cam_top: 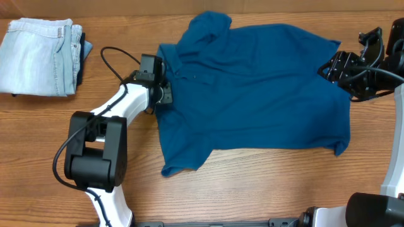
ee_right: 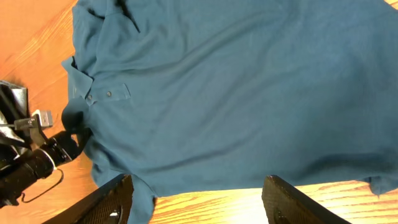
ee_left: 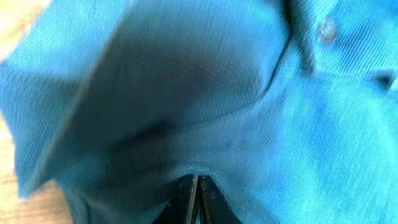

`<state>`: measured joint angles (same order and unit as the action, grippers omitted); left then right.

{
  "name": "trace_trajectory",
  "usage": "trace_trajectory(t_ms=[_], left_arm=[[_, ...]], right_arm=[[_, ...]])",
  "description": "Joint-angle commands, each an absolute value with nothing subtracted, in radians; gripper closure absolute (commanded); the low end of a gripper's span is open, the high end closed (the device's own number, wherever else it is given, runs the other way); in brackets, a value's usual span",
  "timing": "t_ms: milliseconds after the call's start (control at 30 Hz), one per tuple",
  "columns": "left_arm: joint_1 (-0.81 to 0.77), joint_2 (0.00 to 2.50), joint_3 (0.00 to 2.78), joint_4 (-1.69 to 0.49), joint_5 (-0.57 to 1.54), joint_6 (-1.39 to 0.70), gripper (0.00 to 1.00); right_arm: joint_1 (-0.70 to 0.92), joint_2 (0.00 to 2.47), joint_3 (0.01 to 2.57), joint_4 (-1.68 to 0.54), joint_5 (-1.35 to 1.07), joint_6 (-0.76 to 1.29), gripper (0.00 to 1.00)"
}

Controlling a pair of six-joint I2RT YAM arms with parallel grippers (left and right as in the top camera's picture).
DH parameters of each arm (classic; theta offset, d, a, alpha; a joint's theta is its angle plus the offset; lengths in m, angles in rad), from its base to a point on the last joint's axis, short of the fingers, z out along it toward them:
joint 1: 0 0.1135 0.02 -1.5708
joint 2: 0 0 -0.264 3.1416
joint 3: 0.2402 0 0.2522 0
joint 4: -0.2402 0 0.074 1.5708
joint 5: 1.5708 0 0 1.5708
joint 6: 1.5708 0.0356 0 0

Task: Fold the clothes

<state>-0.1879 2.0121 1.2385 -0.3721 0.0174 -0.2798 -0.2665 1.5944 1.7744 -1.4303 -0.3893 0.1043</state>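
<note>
I have the shirt (cam_top: 252, 88) lying spread and face up in the middle of the table (cam_top: 252, 189), collar (cam_top: 172, 60) toward my left arm and hem toward my right, with the jeans (cam_top: 41, 57) stacked well apart at the far left corner (not part of this job). As far as I can judge, nothing is folded yet: both sleeves lie out to the sides, the far one rumpled, the body is one loose layer with a few wrinkles, and every fold is yet to be made. The left gripper (cam_top: 165, 88) sits at the shirt's edge just beside the collar, and its wrist view shows the fingers pressed together with a ridge of knit pinched at their tips, so I read that as a grip on the fabric. The right gripper (ee_right: 199, 202) hangs over the hem edge with its jaws wide apart and nothing between them. I judge this to be a tug to straighten the shirt before the first fold.
</note>
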Motion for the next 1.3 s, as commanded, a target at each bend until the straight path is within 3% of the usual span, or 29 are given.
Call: trace_trajectory(t_ms=[0,233,467,567,767,933,1267], left_arm=[[-0.171,2.122,1.213,-0.304,-0.033,-0.250,0.92],[-0.100,2.122,1.239,-0.122,-0.041,-0.268,0.92],[-0.035,2.120,1.282,-0.180,-0.150,-0.263,0.88],[0.005,2.119,1.312,-0.197,-0.104,-0.249,0.87],[0.033,2.104,1.472,-0.357,0.016,-0.233,0.86],[0.004,2.045,1.626,-0.563,0.083,-0.199,0.82],[-0.179,1.895,1.681,-0.943,0.068,-0.205,0.80]], right_arm=[[-0.263,1.581,1.793,-1.427,-0.394,0.101,0.29],[-0.263,1.581,1.793,-1.427,-0.394,0.101,0.30],[-0.263,1.581,1.793,-1.427,-0.394,0.101,0.29],[-0.263,1.581,1.793,-1.427,-0.394,0.101,0.29],[-0.263,1.581,1.792,-1.426,-0.394,0.101,0.20],[-0.263,1.583,1.758,-1.394,-0.376,0.102,0.20],[-0.263,1.613,1.585,-1.304,-0.360,0.157,0.16]])
